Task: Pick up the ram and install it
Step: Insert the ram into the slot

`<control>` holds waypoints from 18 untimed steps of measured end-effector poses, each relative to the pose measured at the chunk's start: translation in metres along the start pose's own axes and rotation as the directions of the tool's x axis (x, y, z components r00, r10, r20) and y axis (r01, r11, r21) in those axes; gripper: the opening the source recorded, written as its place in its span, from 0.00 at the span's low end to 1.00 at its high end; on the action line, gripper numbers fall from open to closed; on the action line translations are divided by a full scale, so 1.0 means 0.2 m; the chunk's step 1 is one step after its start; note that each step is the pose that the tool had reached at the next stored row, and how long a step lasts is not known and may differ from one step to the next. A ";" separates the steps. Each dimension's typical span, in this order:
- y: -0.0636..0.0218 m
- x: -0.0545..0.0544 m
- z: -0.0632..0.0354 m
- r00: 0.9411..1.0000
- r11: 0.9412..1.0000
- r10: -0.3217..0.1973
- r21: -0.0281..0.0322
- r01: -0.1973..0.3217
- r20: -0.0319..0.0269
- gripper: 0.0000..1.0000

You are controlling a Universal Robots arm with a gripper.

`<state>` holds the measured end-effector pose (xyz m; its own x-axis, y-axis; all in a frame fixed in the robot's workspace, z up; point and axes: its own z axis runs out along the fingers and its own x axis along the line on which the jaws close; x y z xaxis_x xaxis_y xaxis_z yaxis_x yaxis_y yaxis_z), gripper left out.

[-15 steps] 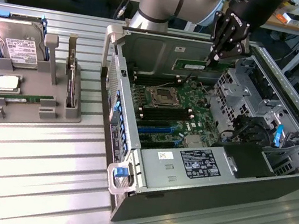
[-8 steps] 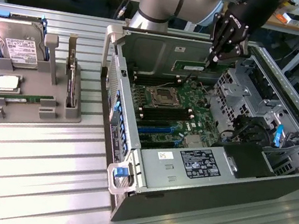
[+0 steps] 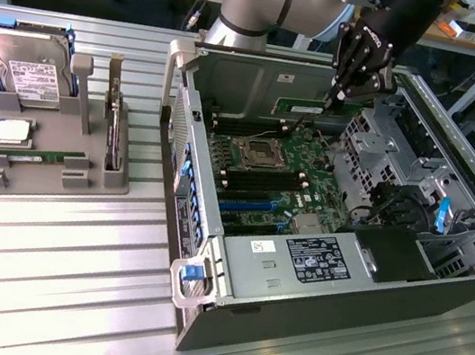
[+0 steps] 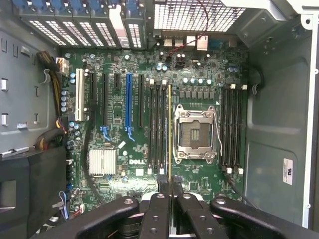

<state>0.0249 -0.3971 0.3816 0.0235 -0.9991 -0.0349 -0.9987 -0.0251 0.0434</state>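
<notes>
The gripper (image 3: pixel 341 93) hangs over the open computer case (image 3: pixel 437 293), up near the case's rear wall, and its fingers are pinched on the ram (image 3: pixel 308 109), a thin green stick held on edge high above the motherboard (image 3: pixel 278 180). From the wrist view the ram (image 4: pixel 169 132) reads as a narrow yellowish line running straight out from between the black fingers (image 4: pixel 157 209), and it lines up along the bank of black memory slots (image 4: pixel 157 127) right beside the empty processor socket (image 4: pixel 195 135). The stick is not touching a slot but hovering above it. Another set of memory slots (image 4: pixel 232 129) lies on the far side of the socket from the ram. On the same board, further from the socket, sit a blue expansion slot (image 4: pixel 128 107) and a white one (image 4: pixel 79 94), with a silver heatsink (image 4: pixel 102 162) close by.

Outside the case, on the ribbed tabletop (image 3: pixel 39 272) towards the exterior view's left, a grey parts holder (image 3: pixel 50 178) carries the hard drive (image 3: pixel 29 70) standing at its back, the square silver processor chip (image 3: pixel 11 132) lying in front of that, and another green stick (image 3: pixel 22 154) lying flat just below the chip
</notes>
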 end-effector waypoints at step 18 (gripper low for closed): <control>-0.002 0.00 0.042 1.000 1.000 0.000 0.000 0.000 0.000 0.12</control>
<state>0.0249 -0.3970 0.3731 0.0235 -0.9991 -0.0349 -0.9987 -0.0250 0.0434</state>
